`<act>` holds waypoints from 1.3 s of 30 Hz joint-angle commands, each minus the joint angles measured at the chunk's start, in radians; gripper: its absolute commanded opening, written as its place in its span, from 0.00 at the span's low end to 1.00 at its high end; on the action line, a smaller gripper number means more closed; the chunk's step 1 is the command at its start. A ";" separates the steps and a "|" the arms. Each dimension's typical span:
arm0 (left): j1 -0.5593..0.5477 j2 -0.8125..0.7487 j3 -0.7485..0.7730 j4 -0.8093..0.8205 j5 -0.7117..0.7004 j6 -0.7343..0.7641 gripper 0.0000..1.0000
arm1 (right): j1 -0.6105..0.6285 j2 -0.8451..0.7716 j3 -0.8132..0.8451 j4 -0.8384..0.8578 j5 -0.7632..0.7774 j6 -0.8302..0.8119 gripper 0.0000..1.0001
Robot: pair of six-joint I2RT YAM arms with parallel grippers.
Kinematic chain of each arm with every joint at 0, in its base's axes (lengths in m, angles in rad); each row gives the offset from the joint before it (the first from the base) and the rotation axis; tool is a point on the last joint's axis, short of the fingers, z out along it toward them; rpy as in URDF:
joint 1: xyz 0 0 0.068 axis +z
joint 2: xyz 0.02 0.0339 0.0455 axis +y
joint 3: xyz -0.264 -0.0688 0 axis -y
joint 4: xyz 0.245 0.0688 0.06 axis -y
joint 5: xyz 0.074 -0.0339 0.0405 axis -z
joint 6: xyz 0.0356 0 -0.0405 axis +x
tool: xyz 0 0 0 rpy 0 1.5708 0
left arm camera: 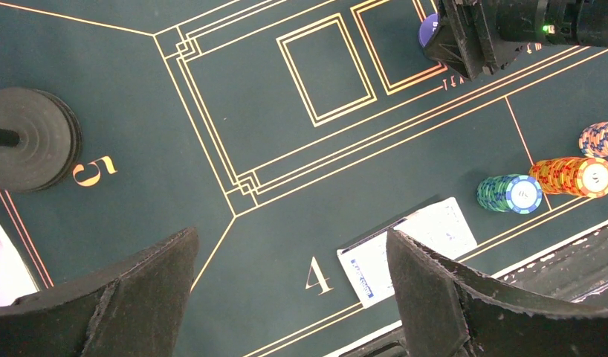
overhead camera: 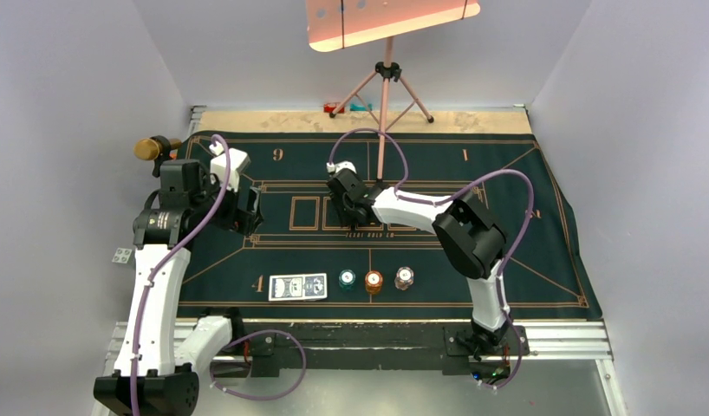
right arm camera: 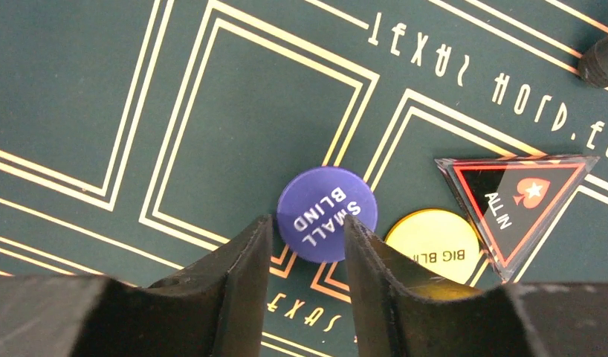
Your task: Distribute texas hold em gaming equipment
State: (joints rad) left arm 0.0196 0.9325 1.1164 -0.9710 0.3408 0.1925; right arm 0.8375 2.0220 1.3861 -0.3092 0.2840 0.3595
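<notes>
A blue "SMALL BLIND" disc (right arm camera: 327, 208) lies on the felt mat (overhead camera: 507, 251), beside a yellow "BIG BLIND" disc (right arm camera: 435, 236) and a red-bordered black triangular "ALL IN" marker (right arm camera: 518, 197). My right gripper (right arm camera: 308, 227) is low over the blue disc's near edge, jaws narrowly open, tips either side of it. In the top view it (overhead camera: 344, 204) hides these pieces. Blue-backed cards (overhead camera: 297, 286) lie at the near edge with teal (overhead camera: 347, 279), orange-brown (overhead camera: 374, 282) and white (overhead camera: 405, 278) chip stacks to their right. My left gripper (left arm camera: 290, 256) hangs open and empty above the mat's left part (overhead camera: 250, 210).
A tripod (overhead camera: 386, 87) carrying a pink board stands at the back middle; one foot (right arm camera: 602, 59) is near the marker. A black round object (left arm camera: 30, 137) sits by the "5" at the mat's left. A brown-tipped object (overhead camera: 152, 149) lies off the mat's far left.
</notes>
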 commanded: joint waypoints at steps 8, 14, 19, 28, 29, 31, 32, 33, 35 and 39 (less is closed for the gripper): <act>0.005 -0.019 0.047 -0.012 -0.002 -0.024 1.00 | 0.027 0.020 0.083 -0.085 -0.090 0.037 0.36; 0.005 -0.037 0.038 -0.020 -0.018 -0.007 1.00 | 0.031 0.022 0.110 -0.114 -0.059 0.023 0.52; 0.005 -0.038 0.039 -0.021 -0.020 -0.003 1.00 | 0.027 -0.025 0.098 -0.118 0.005 -0.004 0.62; 0.005 -0.039 0.042 -0.018 -0.023 -0.005 1.00 | -0.037 -0.014 0.080 -0.087 -0.030 -0.006 0.66; 0.005 -0.037 0.043 -0.020 -0.026 -0.004 1.00 | -0.037 -0.007 0.080 -0.085 -0.036 -0.008 0.67; 0.005 -0.037 0.045 -0.021 -0.028 -0.001 1.00 | -0.037 0.008 0.082 -0.084 -0.052 -0.007 0.67; 0.005 -0.038 0.047 -0.022 -0.028 -0.002 1.00 | -0.037 0.013 0.079 -0.082 -0.055 -0.005 0.66; 0.005 -0.038 0.050 -0.022 -0.028 -0.002 1.00 | -0.037 0.019 0.079 -0.081 -0.055 -0.004 0.66; 0.005 -0.037 0.054 -0.023 -0.028 -0.004 1.00 | -0.036 0.029 0.074 -0.082 -0.056 -0.002 0.66; 0.005 -0.035 0.060 -0.025 -0.029 -0.005 1.00 | -0.033 0.029 0.057 -0.076 -0.072 0.002 0.62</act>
State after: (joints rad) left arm 0.0196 0.9035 1.1313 -0.9962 0.3187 0.1932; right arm 0.7967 2.0415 1.4567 -0.4030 0.2371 0.3626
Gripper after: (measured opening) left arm 0.997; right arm 0.638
